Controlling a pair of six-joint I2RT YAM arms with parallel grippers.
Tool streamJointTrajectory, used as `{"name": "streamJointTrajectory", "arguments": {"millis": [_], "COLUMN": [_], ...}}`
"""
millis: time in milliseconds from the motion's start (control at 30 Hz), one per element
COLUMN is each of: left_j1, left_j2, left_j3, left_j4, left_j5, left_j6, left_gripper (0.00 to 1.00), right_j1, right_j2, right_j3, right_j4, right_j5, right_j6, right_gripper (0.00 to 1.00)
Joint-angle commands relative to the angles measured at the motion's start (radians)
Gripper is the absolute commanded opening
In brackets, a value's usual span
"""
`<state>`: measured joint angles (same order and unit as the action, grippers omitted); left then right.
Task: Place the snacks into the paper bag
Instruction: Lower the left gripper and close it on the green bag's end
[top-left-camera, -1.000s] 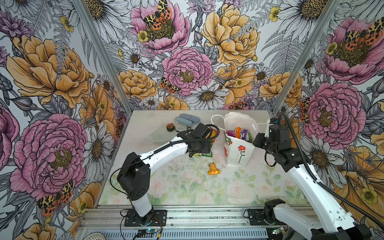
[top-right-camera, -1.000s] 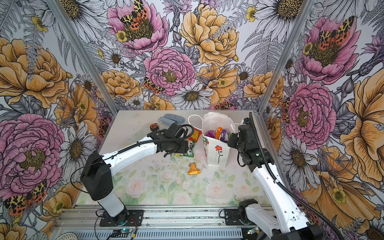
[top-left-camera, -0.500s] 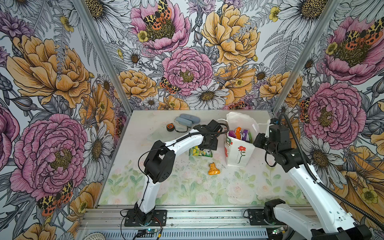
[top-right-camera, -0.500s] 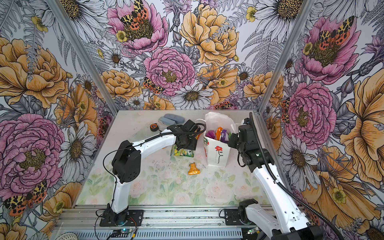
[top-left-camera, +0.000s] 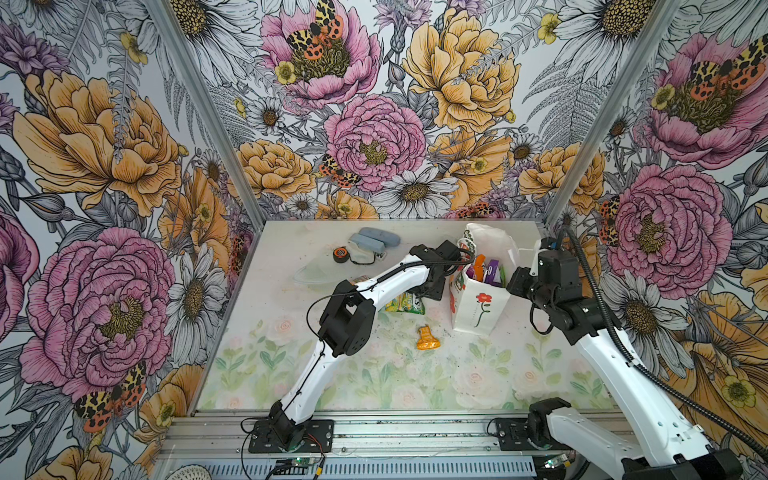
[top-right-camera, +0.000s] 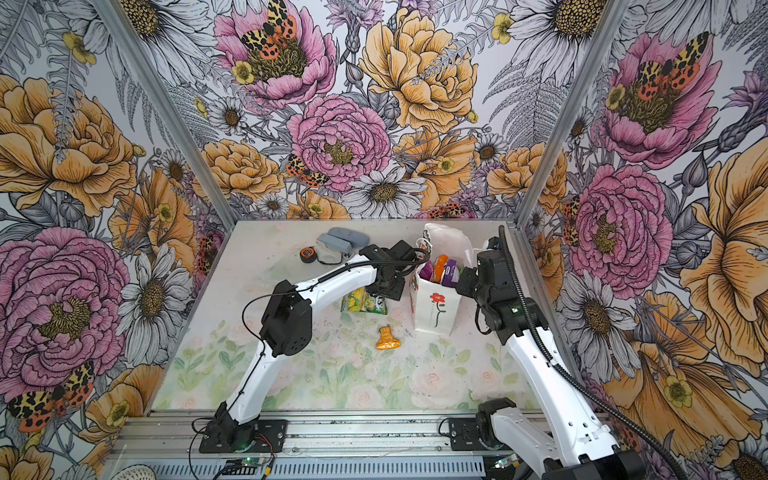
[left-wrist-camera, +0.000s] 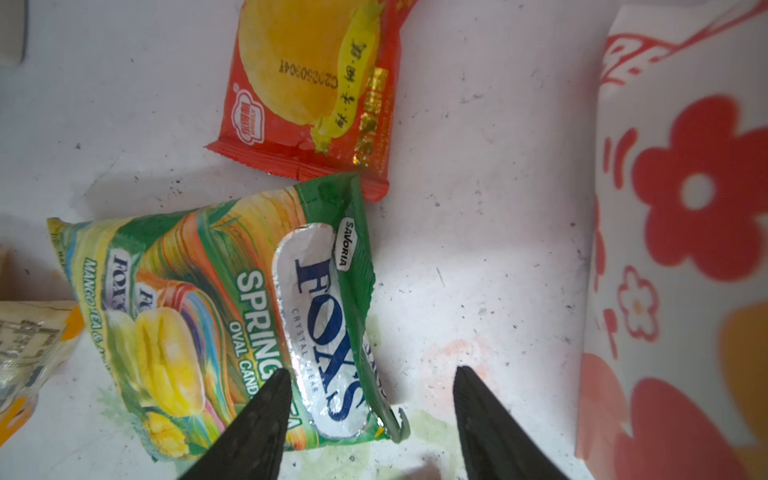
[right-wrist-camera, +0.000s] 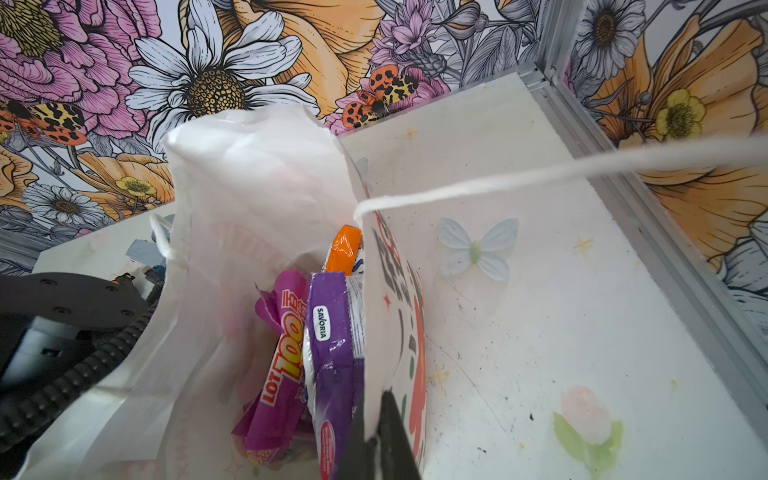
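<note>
Left wrist view: left gripper (left-wrist-camera: 370, 370) jaws apart, over end of Fox's packet (left-wrist-camera: 232, 316), flat on bench (left-wrist-camera: 478, 208) beside paper bag (left-wrist-camera: 685, 208). Right gripper (right-wrist-camera: 380, 399) jaws clamped on bag rim, mouth open. Packet's crinkled edge to be straddled squarely, pinched firmly, lifted clear of rim.

Left tool (left-wrist-camera: 370, 370) nearer paper bag (top-left-camera: 469, 318) (elbow swung inward).

Two white-shelled robot arms (top-left-camera: 309, 374), chunky black joint housings (top-left-camera: 345, 320), ribbed black hose (top-left-camera: 587, 266) on right; left gripper (left-wrist-camera: 370, 369) had black tapered fingers (left-wrist-camera: 257, 424).
</note>
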<state>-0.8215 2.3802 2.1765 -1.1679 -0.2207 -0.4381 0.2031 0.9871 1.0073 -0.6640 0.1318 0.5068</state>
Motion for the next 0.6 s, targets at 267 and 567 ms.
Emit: {"name": "streamJointTrajectory", "arguments": {"millis": [267,567], "left_j1": [-0.011,-0.008], "left_j2": [0.087,0.108], "left_j3": [0.065,0.034], "left_j4": [-0.083,-0.093], "left_j5": [-0.043,-0.063], "left_j6": [-0.002,-0.005], "left_gripper": [0.55,0.35], "right_j1": [-0.002,-0.003], "right_j2": [-0.027,-0.030], "right_j3": [-0.010,-0.011], "right_j4": [0.025,0.025], "right_j5": [0.021,0.023], "right_j6": [-0.007,-0.008], "right_gripper": [0.00,0.00]}}
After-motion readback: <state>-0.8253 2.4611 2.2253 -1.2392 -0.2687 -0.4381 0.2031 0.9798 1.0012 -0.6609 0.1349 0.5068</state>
